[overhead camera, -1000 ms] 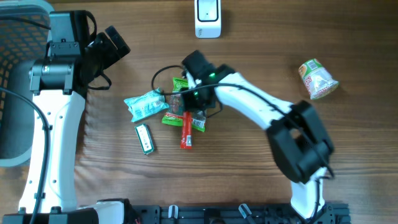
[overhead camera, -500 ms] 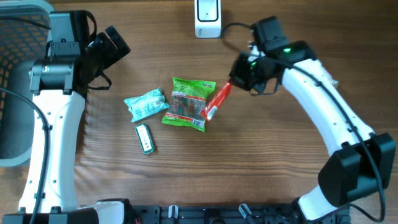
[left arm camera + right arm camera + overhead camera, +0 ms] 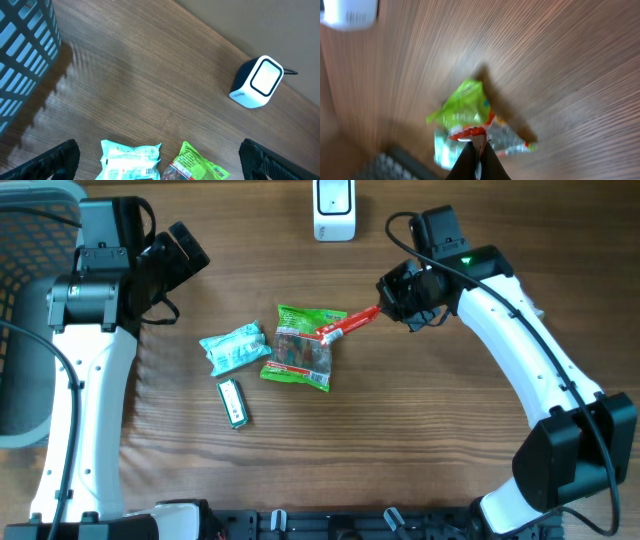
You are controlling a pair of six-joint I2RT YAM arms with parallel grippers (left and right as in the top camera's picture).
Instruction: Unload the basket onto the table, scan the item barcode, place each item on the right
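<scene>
My right gripper is shut on one end of a long red packet, held above the table just right of the pile. In the blurred right wrist view the dark fingers pinch the red packet over a green packet. The white scanner stands at the back edge, up and left of that gripper. My left gripper hangs open at the back left with nothing in it. Its wide-apart fingers frame a teal packet and the green packet.
On the table lie the green packet, the teal packet and a small green-and-white stick pack. A blue basket fills the left edge. The scanner also shows in the left wrist view.
My right arm lifted the red packet off the pile and swung right and back towards the scanner. The packet has since tipped from slanting to nearly level. The left arm stayed still.
</scene>
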